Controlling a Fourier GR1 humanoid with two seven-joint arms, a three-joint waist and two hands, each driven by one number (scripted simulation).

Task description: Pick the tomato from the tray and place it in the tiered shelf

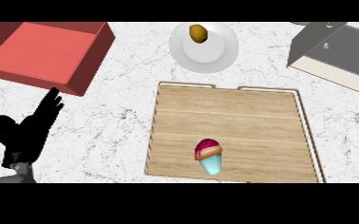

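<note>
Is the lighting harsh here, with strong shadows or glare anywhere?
Head view: light is soft and even; the white counter is the brightest spot without hard glare; the red box has a darker shaded side; the wooden tray casts almost no shadow; the black left hand shows little detail.

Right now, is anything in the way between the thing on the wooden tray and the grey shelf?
Nothing visible blocks it. The pink-and-blue thing, more cupcake than tomato, lies on the tray; only the tray's low rim and bare counter lie toward the shelf. The plate sits left of that path.
</note>
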